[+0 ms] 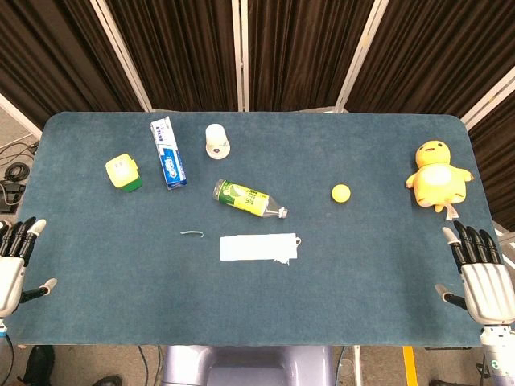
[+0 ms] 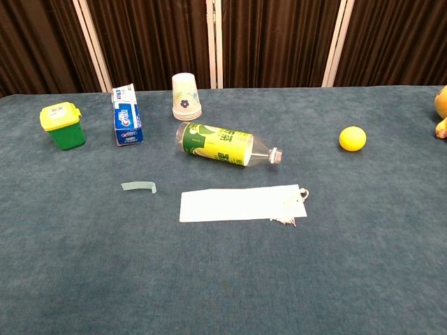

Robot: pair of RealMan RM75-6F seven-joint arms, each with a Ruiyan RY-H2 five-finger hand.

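Two hands lay at the near corners of the table [image 1: 80, 305], and neither one held a thing. Your left hand [image 1: 16, 259] had its fingers apart and pointing up the table. Your right hand [image 1: 481, 277] was the same, fingers spread and holding nothing.

I think no pick-up had started yet. The toy duck [image 1: 438, 177] sat near the far right edge, just ahead of your right hand but not touching it. The little green bin [image 1: 122, 172] with the yellow lid stood upright, well apart from your left hand. To get to either one, you would have needed to reach forward, bring the fingers around it and close them softly.

In the middle, a bottle [image 1: 248, 199] lay on its side, with a white cloth [image 1: 258, 247] flat just in front of it. A yellow ball [image 1: 341, 192] sat to the right of the bottle. A toothpaste box [image 1: 168, 153] and an upside-down paper cup [image 1: 216, 140] were farther back. A small curved strip [image 1: 191, 234] lay left of the cloth.

The table had a dark blue fuzzy top. Dark curtains [image 1: 298, 48] hung behind it, and cables [image 1: 12, 161] lay on the floor at the left.
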